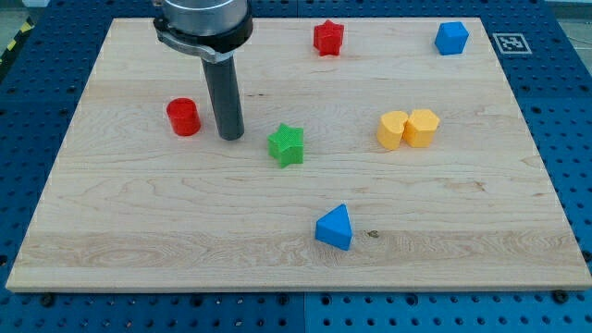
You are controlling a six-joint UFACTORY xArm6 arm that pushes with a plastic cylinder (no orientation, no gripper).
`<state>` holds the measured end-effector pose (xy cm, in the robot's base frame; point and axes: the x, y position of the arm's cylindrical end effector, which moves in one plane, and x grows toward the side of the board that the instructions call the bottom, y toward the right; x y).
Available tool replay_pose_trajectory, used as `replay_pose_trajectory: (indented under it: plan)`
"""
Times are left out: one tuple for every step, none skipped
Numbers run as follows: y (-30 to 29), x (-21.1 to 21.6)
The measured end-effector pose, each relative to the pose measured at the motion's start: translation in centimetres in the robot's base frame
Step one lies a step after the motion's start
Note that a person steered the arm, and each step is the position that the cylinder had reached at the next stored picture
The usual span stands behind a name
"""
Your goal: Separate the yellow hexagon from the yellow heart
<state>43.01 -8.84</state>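
The yellow hexagon [424,127] and the yellow heart [392,130] sit side by side and touch, right of the board's middle, the heart on the left. My tip [231,137] rests on the board at the view's left. It stands between the red cylinder [183,117] and the green star [287,145], far left of both yellow blocks.
A red star [327,38] lies near the view's top centre. A blue block [451,38] sits at the top right. A blue triangle [335,228] lies near the bottom centre. The wooden board [111,231] ends in a blue pegboard surround.
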Motion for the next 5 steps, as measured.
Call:
replay_pose_trajectory:
  plan:
    - [-2.1, -1.4]
    - [-2.2, -2.4]
    - [-2.5, -2.4]
    - [-5.5, -2.4]
    - [-6.3, -2.4]
